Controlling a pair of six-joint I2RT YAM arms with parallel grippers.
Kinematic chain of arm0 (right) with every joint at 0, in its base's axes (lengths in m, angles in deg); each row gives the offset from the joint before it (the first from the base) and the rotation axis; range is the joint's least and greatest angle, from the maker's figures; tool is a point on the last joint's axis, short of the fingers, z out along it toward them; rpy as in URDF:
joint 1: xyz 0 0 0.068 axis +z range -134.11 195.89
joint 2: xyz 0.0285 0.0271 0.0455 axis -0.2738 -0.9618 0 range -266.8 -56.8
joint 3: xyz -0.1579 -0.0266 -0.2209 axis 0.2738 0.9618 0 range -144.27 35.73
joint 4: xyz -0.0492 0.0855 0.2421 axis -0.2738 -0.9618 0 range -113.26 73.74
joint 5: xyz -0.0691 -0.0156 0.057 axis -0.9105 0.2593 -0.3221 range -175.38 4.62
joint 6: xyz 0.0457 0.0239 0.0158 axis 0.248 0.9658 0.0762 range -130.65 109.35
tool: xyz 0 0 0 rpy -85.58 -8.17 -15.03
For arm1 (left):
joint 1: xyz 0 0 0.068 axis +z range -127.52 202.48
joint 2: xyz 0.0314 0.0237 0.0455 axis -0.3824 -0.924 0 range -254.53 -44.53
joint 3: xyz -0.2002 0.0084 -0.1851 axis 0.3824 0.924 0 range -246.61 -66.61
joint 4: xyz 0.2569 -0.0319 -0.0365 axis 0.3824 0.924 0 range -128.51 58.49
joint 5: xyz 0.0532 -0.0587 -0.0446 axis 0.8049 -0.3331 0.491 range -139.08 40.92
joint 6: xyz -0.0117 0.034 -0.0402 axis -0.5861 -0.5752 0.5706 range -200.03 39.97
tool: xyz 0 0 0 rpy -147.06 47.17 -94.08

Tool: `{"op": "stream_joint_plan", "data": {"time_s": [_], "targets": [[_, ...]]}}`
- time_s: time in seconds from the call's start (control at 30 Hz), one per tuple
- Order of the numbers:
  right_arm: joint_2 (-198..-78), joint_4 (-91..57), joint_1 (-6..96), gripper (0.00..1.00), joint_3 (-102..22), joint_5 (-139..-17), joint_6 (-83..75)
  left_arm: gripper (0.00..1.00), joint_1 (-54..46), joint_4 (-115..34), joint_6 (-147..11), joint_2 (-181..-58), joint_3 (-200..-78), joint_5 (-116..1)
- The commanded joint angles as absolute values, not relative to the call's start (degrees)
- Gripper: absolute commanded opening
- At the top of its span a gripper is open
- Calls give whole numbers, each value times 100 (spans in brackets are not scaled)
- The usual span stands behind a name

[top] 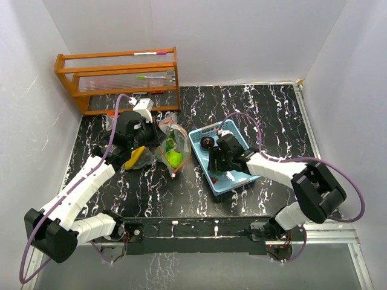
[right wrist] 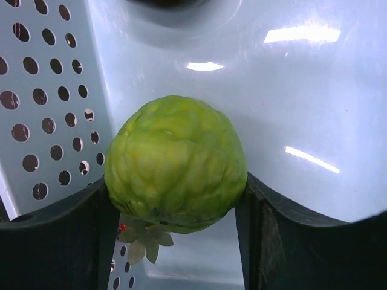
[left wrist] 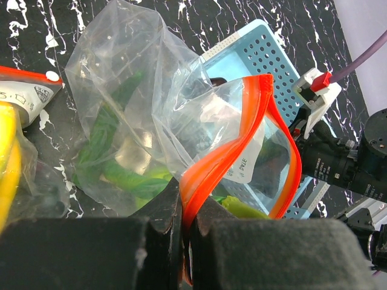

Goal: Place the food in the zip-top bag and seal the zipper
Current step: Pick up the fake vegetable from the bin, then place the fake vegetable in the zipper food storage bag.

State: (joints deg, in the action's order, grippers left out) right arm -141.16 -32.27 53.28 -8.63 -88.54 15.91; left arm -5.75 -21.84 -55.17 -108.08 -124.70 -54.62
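Note:
The clear zip-top bag [top: 171, 148] stands between the arms with green food inside [left wrist: 112, 151]. Its red-orange zipper [left wrist: 242, 133] gapes open. My left gripper [left wrist: 187, 226] is shut on the zipper strip at the mouth's left side and holds it up; it also shows from above [top: 138, 121]. My right gripper [right wrist: 178, 208] is down in the blue basket [top: 245, 179], shut on a lime-green ball [right wrist: 175, 160]. A dark purple ball [top: 207, 142] lies in the basket's far corner. A small leafy green piece with a red spot [right wrist: 142, 241] lies under the ball.
A second clear bag with yellow pieces [top: 134, 156] lies left of the zip-top bag, also at the left edge of the left wrist view [left wrist: 9, 145]. A wooden rack [top: 118, 75] with pens stands at the back left. White walls enclose the black marbled table [top: 181, 193].

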Motion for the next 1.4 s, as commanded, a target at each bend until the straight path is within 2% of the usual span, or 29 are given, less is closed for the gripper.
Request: {"op": "stream_joint_plan", "data": {"time_s": [0.0, 0.1, 0.23, 0.47, 0.63, 0.87, 1.37], "targets": [[-13686, -3158, 5307, 54, -1105, -9066, 1456, 0, -564, -2304, -5586, -10773, -12480, -5558], [-13210, -3252, 5307, 47, -1218, -9075, 1230, 0, -565, -2317, -5597, -10764, -12462, -5542], [-12349, -3301, 5312, 46, -1438, -8668, 866, 0, -564, -2321, -5595, -10786, -12444, -5532], [-11044, -2166, 5348, 45, -1373, -5902, 363, 0, -564, -2403, -5561, -10884, -12462, -5590], [-11262, -1390, 5569, 45, -1348, -5117, 610, 0, -564, -2419, -5527, -10955, -12466, -5631], [-12298, -877, 6259, 45, -1625, -5796, 656, 0, -564, -2418, -5472, -10931, -12427, -5685], [-14307, -702, 6316, 45, -2872, -9092, 991, 0, -569, -2684, -5097, -10780, -12139, -6570]]}}
